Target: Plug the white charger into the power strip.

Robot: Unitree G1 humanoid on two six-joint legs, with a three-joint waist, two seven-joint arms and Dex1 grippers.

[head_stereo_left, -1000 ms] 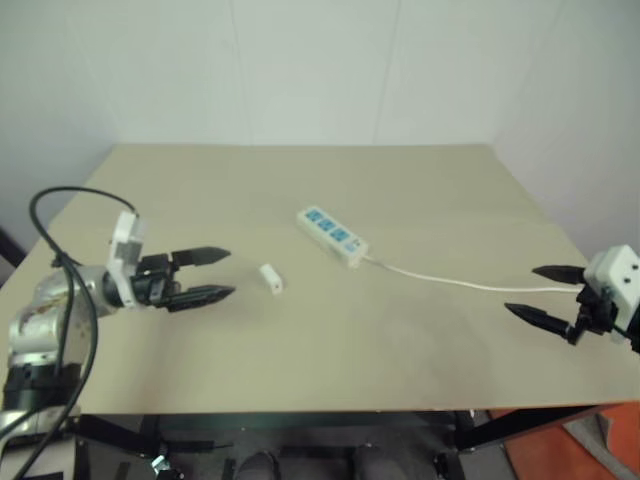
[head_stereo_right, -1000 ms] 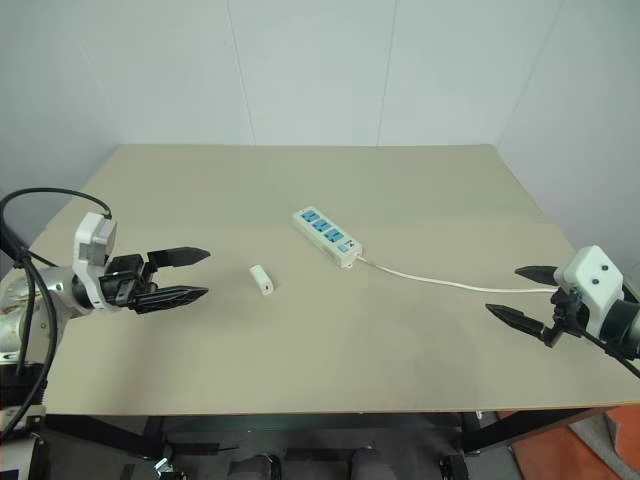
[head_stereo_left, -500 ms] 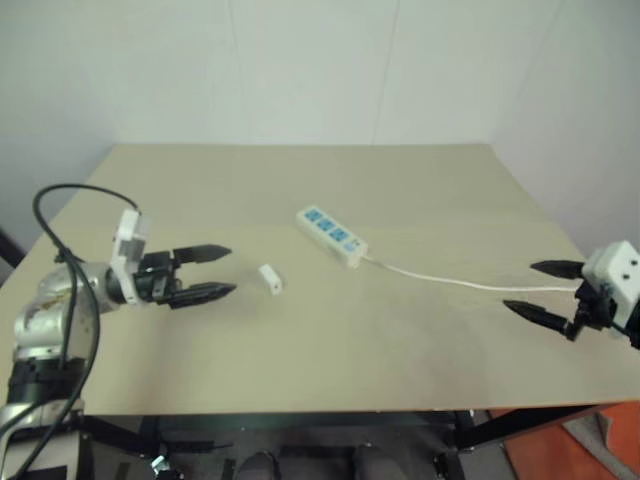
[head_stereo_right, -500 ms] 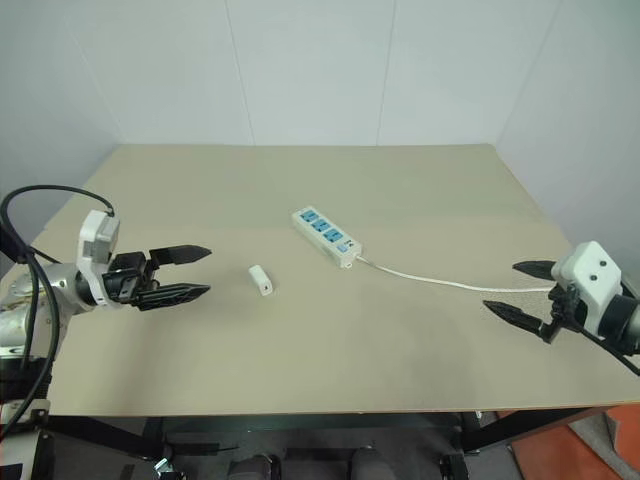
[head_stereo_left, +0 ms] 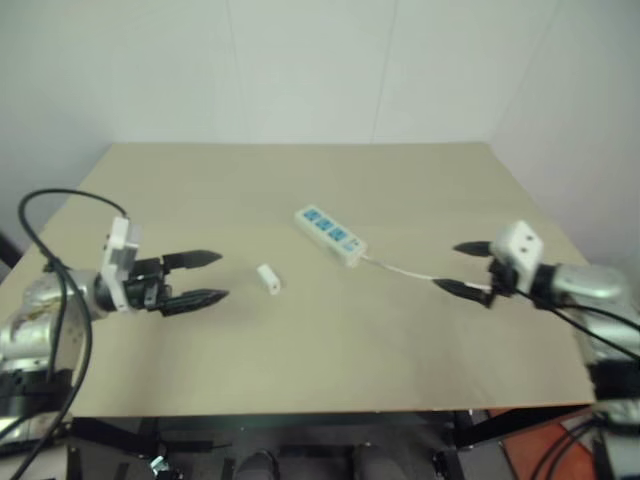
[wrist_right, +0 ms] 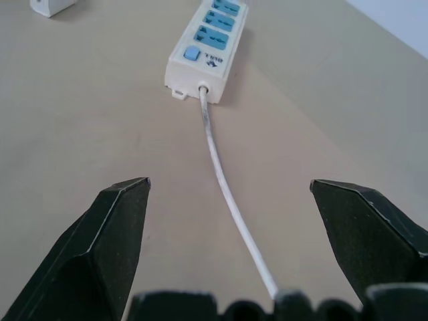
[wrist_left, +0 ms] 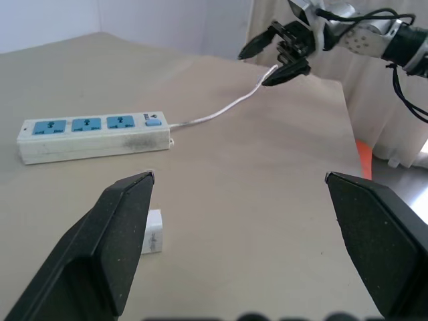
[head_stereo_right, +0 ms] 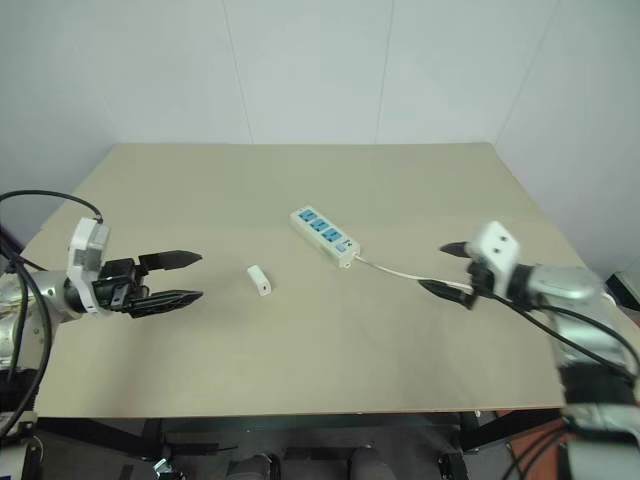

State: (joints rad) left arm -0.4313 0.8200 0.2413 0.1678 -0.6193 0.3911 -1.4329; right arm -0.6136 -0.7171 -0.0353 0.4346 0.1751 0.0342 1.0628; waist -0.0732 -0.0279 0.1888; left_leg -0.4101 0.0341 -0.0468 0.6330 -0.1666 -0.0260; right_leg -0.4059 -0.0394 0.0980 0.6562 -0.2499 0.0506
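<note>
The power strip (head_stereo_left: 331, 235) lay mid-table (head_stereo_left: 300, 340), long axis diagonal, cable (head_stereo_left: 400, 270) end toward the right gripper (head_stereo_left: 468, 268). The white charger (head_stereo_left: 268, 279) lay nearby, its prongs indistinct. Both grippers were spread and empty; the left gripper (head_stereo_left: 205, 277) faced the charger. The right had swung inward over the cable.

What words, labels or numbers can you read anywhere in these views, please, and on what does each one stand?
Small dark print beside the blue button on the power strip, at its cable end: a short word, too small and blurred to read with confidence.
The blue socket faces on the power strip: no readable marks.
The white charger: no print that can be made out.
The left gripper and right gripper: no lettering visible.
</note>
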